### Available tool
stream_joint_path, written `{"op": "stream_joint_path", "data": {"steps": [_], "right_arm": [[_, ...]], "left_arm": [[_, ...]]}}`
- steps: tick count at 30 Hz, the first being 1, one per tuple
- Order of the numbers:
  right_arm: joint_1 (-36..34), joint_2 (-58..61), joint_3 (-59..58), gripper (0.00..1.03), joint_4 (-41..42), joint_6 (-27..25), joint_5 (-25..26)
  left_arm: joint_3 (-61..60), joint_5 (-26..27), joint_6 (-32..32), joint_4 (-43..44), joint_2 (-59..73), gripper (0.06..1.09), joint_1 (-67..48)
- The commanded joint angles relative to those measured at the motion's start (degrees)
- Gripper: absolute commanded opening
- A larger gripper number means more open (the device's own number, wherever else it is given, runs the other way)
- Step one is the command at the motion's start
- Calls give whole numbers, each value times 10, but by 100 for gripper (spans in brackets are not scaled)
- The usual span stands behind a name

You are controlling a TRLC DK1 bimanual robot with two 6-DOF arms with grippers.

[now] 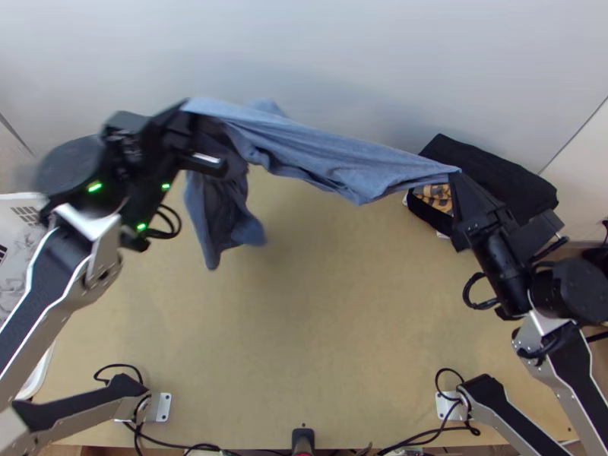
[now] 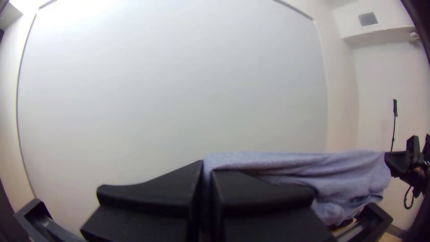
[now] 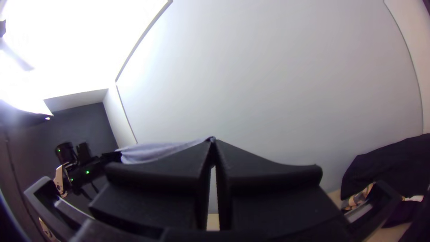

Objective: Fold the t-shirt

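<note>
Blue and bunched, the t-shirt (image 1: 319,159) hangs above the surface (image 1: 304,342), pinched by both the left tool (image 2: 207,166) and the right tool (image 3: 213,141), whose seemingly slight grip could slip if pulled too taut.

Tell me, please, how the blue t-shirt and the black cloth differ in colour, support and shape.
The t-shirt is blue, while the black cloth is dark with a yellow-orange patterned patch. The t-shirt is held up by the left gripper and the right gripper; neither gripper holds the black cloth. The t-shirt is drawn into a long band with a part hanging down, whereas the black cloth sits in a compact heap. Both look like soft fabric.
</note>
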Motion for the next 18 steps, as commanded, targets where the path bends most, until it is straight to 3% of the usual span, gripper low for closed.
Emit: {"op": "stream_joint_path", "data": {"steps": [1,14,18], "right_arm": [[11,-23,-6,3,-1,-7,6],[32,-23,-24,3,-23,0,6],[43,-26,-65,3,-51,13,5]], "left_arm": [[-10,-30,36,70,-73,9,20],[-147,-28,30,36,-222,9,34],[-218,-25,-3,-1,-236,9,-9]]}}
